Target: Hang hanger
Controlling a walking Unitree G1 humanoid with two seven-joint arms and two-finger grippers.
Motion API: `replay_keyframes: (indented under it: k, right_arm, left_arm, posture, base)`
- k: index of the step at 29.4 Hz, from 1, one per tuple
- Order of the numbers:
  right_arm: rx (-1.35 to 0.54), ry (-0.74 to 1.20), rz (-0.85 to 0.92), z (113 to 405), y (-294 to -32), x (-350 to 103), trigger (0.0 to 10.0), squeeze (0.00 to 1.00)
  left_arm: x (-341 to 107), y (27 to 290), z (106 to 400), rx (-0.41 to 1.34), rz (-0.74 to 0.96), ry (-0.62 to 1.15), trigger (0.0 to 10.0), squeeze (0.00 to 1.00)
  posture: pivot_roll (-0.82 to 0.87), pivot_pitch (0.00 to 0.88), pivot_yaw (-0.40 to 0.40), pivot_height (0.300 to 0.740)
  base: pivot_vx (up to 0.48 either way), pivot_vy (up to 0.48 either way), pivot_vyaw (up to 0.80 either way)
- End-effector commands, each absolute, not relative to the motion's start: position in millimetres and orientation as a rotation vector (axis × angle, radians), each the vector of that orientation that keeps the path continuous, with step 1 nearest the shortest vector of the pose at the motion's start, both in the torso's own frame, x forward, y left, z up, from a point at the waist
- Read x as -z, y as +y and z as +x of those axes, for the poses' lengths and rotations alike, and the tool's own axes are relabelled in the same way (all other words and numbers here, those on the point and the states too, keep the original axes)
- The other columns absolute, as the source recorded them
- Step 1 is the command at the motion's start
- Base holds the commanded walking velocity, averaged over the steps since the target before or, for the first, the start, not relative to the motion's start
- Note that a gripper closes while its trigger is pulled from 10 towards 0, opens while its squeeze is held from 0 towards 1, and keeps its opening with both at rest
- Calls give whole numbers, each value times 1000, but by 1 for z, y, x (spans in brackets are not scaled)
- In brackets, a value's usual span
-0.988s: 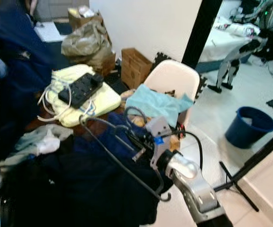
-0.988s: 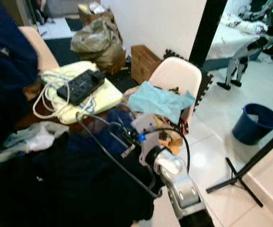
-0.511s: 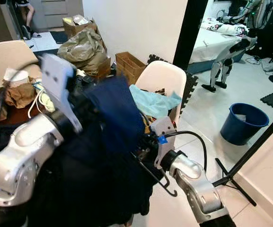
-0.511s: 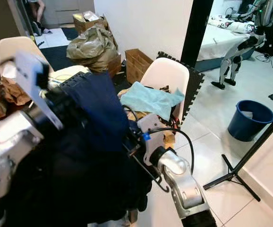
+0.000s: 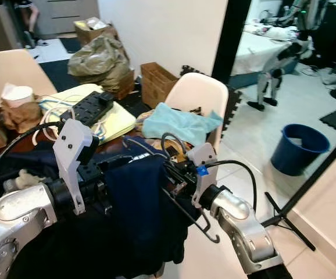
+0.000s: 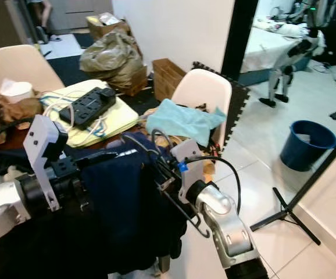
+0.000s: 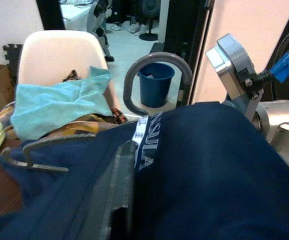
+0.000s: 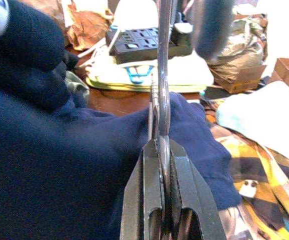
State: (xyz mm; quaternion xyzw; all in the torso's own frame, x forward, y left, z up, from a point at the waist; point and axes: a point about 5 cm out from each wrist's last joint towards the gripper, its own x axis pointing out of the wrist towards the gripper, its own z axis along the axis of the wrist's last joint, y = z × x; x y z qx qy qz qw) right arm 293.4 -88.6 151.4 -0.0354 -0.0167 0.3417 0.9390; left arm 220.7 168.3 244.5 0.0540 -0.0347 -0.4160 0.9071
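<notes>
While our right gripper (image 8: 160, 150) clamps the metal hanger (image 6: 174, 200) beside the navy garment (image 6: 118, 192), our left gripper holds that cloth

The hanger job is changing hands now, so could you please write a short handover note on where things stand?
Right end effector: shut on the hanger, gripping its metal wire; the hook end points up.
Left end effector: holding the navy garment, which hangs down from it; fingers visible.
Both are held up in front of the robot, over the cluttered table, beside the white chair.
Done: hanger and garment are both picked up.
Left: get the garment seated on the hanger, then hang it. I can't make out a rail from here.
</notes>
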Motion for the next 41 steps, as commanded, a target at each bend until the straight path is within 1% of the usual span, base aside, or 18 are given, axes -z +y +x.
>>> replay_keyframes:
  k: [1,5,10,11,16,20,21,23,24,28,29,33,34,36,37,38,39,41]
  right_arm:
    - [-691,-12,-68,294,-91,-148,10000,0]
    - [-688,-13,-68,295,-92,-149,10000,0]
    - [-642,-10,-11,299,-96,-150,10000,0]
    - [-642,-10,-11,299,-96,-150,10000,0]
    - [-411,-53,221,325,-128,-168,10000,0]
    - [-365,-80,254,332,-138,-176,10000,0]
    - [-347,-101,254,336,-144,-183,10000,0]
    - [-339,-113,251,338,-148,-187,10000,0]
    - [-329,-127,254,340,-152,-191,10000,0]
    - [-325,-141,263,341,-154,-196,10000,0]
    - [-335,-141,271,340,-152,-196,10000,0]
    - [-353,-143,293,340,-147,-197,10000,0]
    - [-377,-147,310,338,-142,-199,10000,0]
    - [-399,-151,319,337,-138,-200,10000,0]
    - [-425,-146,321,335,-132,-200,10000,0]
    - [-425,-146,321,335,-132,-200,10000,0]
    - [-442,-140,319,334,-127,-199,10000,0]
    - [-442,-140,319,334,-127,-199,10000,0]
  left_arm:
    - [-248,173,205,943,106,-47,10000,1000]
    - [-250,173,194,1015,75,-36,10000,1000]
    - [-251,160,177,1141,-1,-56,10000,1000]
    - [-251,160,177,1141,-1,-56,10000,1000]
    - [-251,162,182,1064,-28,-95,10000,1000]
    - [-252,164,182,1051,-42,-99,10000,1000]
    - [-250,165,179,1063,-36,-73,10000,424]
    - [-248,165,177,1072,-31,-53,10000,424]
    - [-243,167,177,1051,-11,-12,10000,0]
    - [-230,179,183,947,42,91,10000,0]
    - [-231,187,188,886,37,83,10000,1000]
    - [-240,197,192,811,0,17,10000,1000]
    - [-251,203,195,759,-39,-77,10000,1000]
    - [-260,209,198,701,-70,-159,10000,1000]
    - [-268,218,204,595,-132,-247,10000,867]
    - [-268,218,204,595,-132,-247,10000,867]
    - [-271,225,209,495,-192,-297,10000,176]
    - [-271,225,209,495,-192,-297,10000,176]
  posture:
    - [-46,73,-39,740]
    - [-46,72,-40,740]
    - [-45,73,-44,740]
    - [-45,73,-44,740]
    - [-32,70,-50,740]
    - [-32,70,-50,740]
    - [-33,69,-50,740]
    - [-33,70,-49,740]
    - [-33,70,-49,740]
    - [-31,71,-50,740]
    - [-31,71,-50,740]
    - [-29,73,-50,740]
    - [-26,75,-50,740]
    - [-24,75,-50,740]
    - [-22,76,-50,740]
    - [-22,76,-50,740]
    - [-17,77,-53,740]
    - [-17,77,-53,740]
  base:
    - [0,0,0]
    - [0,0,0]
    - [0,0,0]
    - [0,0,0]
    - [0,0,0]
    - [0,0,0]
    - [0,0,0]
    - [0,0,0]
    - [0,0,0]
    - [0,0,0]
    - [0,0,0]
    - [0,0,0]
    - [0,0,0]
    - [0,0,0]
    - [0,0,0]
    - [0,0,0]
    - [0,0,0]
    - [0,0,0]
